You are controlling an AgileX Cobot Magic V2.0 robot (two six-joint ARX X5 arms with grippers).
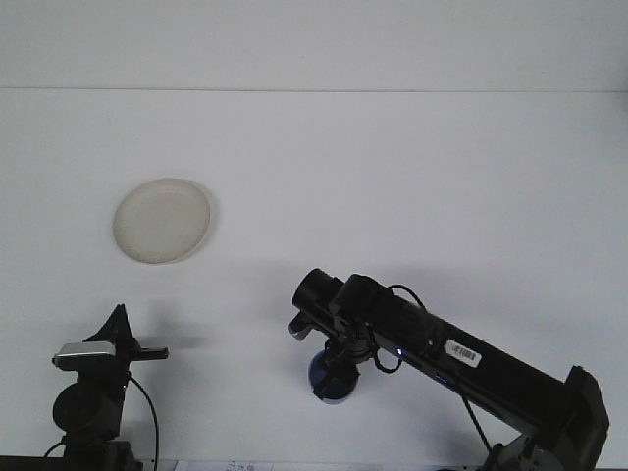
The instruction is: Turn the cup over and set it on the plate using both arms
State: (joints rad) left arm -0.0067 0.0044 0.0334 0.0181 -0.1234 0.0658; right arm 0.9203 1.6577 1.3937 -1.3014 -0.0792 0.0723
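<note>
The white table [392,167] carried everything. The right arm [461,358] reached left across it, its tool [332,365] clamped on the blue cup [329,379]. The plate [161,220] lay well apart. The left tool [123,345] sat low, state unclear.

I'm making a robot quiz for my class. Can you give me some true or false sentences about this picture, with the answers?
1. The plate has nothing on it. True.
2. The blue cup sits on the plate. False: it is down near the front edge, far from the plate.
3. The right arm's gripper is at the cup. True.
4. The left gripper is touching the plate. False: it is low at the left, apart from it.
</note>
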